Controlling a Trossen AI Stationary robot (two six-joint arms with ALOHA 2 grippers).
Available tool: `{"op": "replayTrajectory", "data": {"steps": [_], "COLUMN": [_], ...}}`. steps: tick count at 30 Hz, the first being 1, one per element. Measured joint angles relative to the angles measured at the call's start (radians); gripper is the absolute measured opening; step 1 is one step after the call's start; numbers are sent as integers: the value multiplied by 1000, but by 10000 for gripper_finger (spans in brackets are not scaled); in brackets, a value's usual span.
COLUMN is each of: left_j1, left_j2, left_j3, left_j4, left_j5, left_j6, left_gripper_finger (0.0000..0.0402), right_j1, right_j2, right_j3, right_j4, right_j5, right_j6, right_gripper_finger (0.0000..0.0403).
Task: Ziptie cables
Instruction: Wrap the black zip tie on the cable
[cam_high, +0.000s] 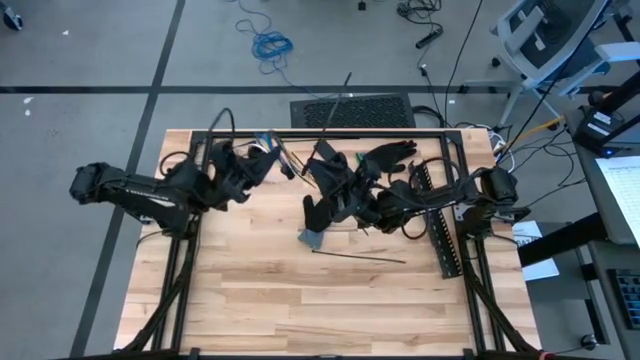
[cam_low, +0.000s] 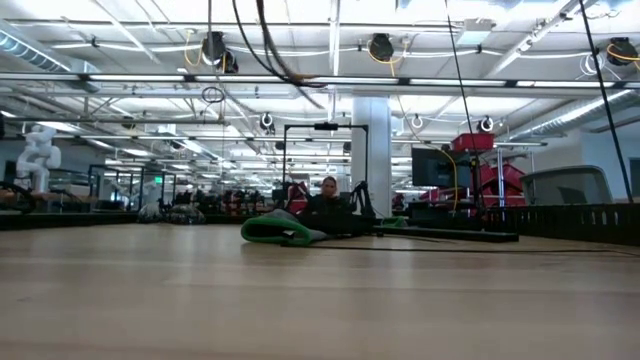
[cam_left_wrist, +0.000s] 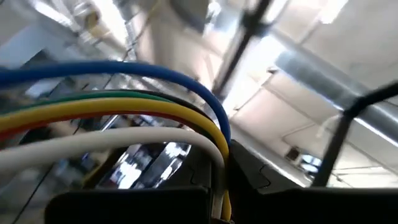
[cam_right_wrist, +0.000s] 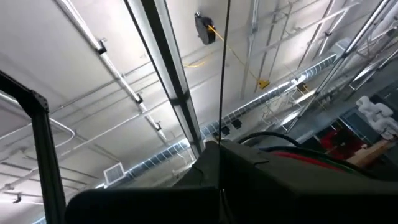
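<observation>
**Both hands raised over the table, cables in the left**

No writing can be read in any view.

The left hand (cam_high: 268, 160) is lifted above the far part of the table (cam_high: 250, 290), left of the black slotted strip (cam_high: 436, 222), its wrist camera tipped up toward the ceiling. Its fingers are closed on the cables (cam_left_wrist: 124, 112): blue, green, yellow, red and white wires arch out of the jaws.

The right hand (cam_high: 340, 175) is also up, between the left hand and the strip, tilted toward the ceiling. It pinches a thin black stick (cam_right_wrist: 225, 74), probably a ziptie. Another stick (cam_high: 360, 257) lies on the table near the strip.
</observation>
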Motion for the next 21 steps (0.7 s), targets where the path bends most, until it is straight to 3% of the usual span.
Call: {"op": "replayTrajectory", "data": {"steps": [6,16,21], "left_j1": [53,67,66], "left_j2": [-1,24,18], "left_j3": [1,1,1], "left_j4": [121,98,84], "left_j5": [125,324,362], "left_j6": [159,337,322], "left_gripper_finger": [24,24,24], "right_j1": [0,-6,-8], "right_j2": [4,11,8], "right_j3": [4,4,-41], "right_j4": [10,-3,-131], "right_j5": [1,23,66], "right_j6": [57,257,286], "right_gripper_finger": [0,0,0]}}
